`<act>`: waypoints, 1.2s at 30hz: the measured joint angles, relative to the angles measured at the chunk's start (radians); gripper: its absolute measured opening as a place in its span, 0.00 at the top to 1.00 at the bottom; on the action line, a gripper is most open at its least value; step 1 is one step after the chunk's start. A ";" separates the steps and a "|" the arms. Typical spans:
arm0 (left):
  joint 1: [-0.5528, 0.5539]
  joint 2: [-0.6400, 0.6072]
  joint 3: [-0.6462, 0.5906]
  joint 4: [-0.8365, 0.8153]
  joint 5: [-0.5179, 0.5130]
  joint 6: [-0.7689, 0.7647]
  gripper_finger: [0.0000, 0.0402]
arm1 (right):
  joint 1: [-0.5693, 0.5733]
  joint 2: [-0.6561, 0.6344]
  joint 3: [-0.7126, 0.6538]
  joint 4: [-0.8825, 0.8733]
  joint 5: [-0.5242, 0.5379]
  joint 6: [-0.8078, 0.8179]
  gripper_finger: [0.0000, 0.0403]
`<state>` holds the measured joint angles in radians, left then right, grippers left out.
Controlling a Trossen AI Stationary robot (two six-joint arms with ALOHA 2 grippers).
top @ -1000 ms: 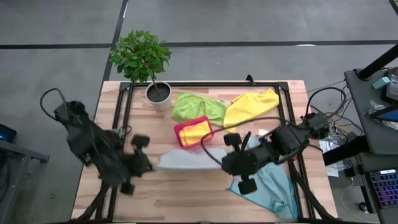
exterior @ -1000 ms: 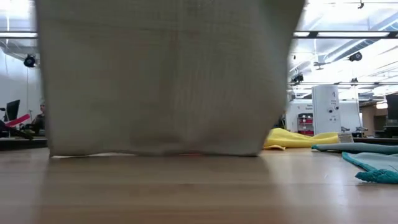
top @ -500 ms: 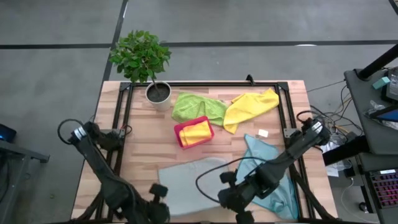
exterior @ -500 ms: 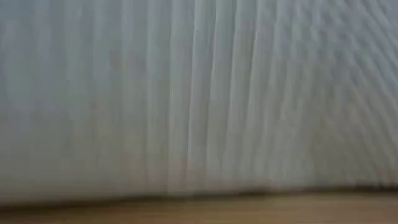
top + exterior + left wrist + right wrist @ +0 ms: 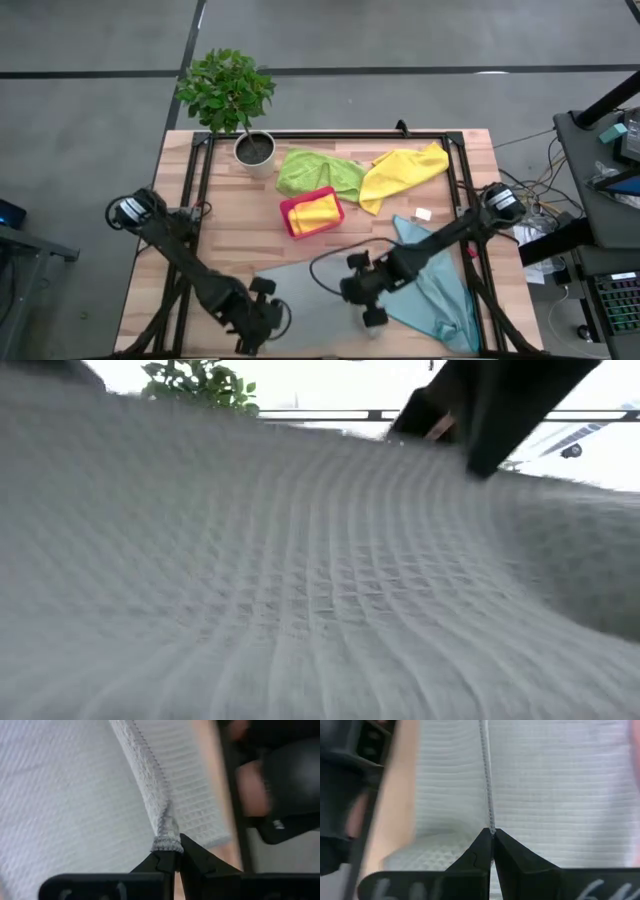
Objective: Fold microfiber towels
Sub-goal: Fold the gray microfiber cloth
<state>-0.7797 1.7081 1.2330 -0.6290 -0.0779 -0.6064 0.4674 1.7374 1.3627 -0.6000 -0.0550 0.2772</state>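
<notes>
The left gripper (image 5: 272,318) sits low at the near edge of the bench (image 5: 225,240), its jaws pinched tight on a corner of the pale grey towel (image 5: 305,285); the left wrist view shows the hemmed corner bunched right at the fingertips (image 5: 167,855). The right gripper (image 5: 368,305) is close beside it to the right, jaws likewise clamped shut on the same towel's edge, the stitched hem running straight out from the closed tips (image 5: 491,842). The grey towel stretches away from both sets of jaws toward the middle of the bench, and in the low view its waffle weave (image 5: 300,590) fills nearly everything, with a dark arm (image 5: 500,405) above it.

Just right of the right jaws, and under that arm, lies the teal-blue towel (image 5: 440,290). Well beyond both jaws sits the pink tray (image 5: 311,212) with a yellow towel (image 5: 317,213) folded in it. Farther off still are the lime green towel (image 5: 315,170) and a second yellow towel (image 5: 405,170), touching each other, and a potted plant (image 5: 230,95) at the far left corner
</notes>
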 joint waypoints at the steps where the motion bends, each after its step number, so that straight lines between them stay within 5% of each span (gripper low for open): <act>1: 0.012 -0.005 -0.022 -0.003 0.002 -0.011 1.00 | -0.021 0.000 -0.004 0.001 0.001 -0.018 0.98; 12: 0.108 -0.108 -0.205 -0.002 0.012 -0.044 1.00 | -0.201 0.000 -0.023 -0.016 0.001 -0.171 0.98; 27: 0.172 -0.104 -0.283 -0.020 0.015 -0.071 1.00 | -0.231 0.000 -0.062 0.063 0.030 -0.187 0.98; 36: 0.180 -0.147 -0.273 -0.160 0.008 -0.145 1.00 | -0.236 0.014 -0.068 0.093 0.185 -0.184 0.98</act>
<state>-0.5994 1.5611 0.9601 -0.7887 -0.0697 -0.7518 0.2316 1.7512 1.2945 -0.5069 0.1304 0.0933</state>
